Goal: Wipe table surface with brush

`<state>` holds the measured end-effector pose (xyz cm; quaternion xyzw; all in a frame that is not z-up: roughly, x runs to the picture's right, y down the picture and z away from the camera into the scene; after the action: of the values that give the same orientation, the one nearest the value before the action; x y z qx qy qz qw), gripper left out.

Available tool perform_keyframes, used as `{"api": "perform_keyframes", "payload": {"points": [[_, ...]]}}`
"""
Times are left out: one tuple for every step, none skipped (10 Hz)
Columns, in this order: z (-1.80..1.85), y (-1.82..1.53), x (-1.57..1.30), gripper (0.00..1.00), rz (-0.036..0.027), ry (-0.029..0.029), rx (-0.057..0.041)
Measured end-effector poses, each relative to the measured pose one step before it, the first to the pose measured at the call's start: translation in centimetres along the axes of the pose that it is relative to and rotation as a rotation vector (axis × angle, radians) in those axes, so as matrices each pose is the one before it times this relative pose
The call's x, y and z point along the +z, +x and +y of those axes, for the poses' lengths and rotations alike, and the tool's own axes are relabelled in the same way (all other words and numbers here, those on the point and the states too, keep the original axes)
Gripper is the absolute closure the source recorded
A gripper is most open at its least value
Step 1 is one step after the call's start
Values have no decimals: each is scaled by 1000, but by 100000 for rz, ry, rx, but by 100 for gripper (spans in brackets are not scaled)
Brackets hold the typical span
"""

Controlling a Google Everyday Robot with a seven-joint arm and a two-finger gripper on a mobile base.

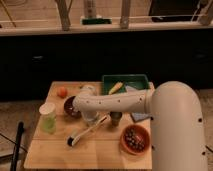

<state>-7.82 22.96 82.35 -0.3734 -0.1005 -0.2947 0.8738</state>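
Wooden worktop (55, 150) carries the brush (87, 131) diagonally, head near-left, handle far-right. The gripper (90, 117) sits just beyond mid-handle; its grip state I cannot tell.

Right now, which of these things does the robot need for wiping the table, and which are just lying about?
For the job: table surface, brush, gripper near the brush's handle.
Lying about: green tray, round orange item, dark bowl, green cup, red bowl.
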Motion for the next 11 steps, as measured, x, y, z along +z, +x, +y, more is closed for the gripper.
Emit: {"api": "perform_keyframes", "payload": {"points": [[-509,-1179,28,100,-2465,725,-2764],[-116,-1370,104,100,-2676,29,-3079],[371,-1243,123,100,-2930,-652,-3228],[504,-817,58,100,-2058,-501,-1773],[1108,-630,1,100,-1506,-1779,-1561],[1730,41,27,100,-579,-3049,-649],[1109,608,-75,100,198,-2239,59],[840,831,-66,100,634,-1664,652],[1002,1292,-58,100,1462,-1734,1868],[527,1353,-71,100,2295,-1018,2448],[-157,825,-83,100,1683,-11,1458]]}}
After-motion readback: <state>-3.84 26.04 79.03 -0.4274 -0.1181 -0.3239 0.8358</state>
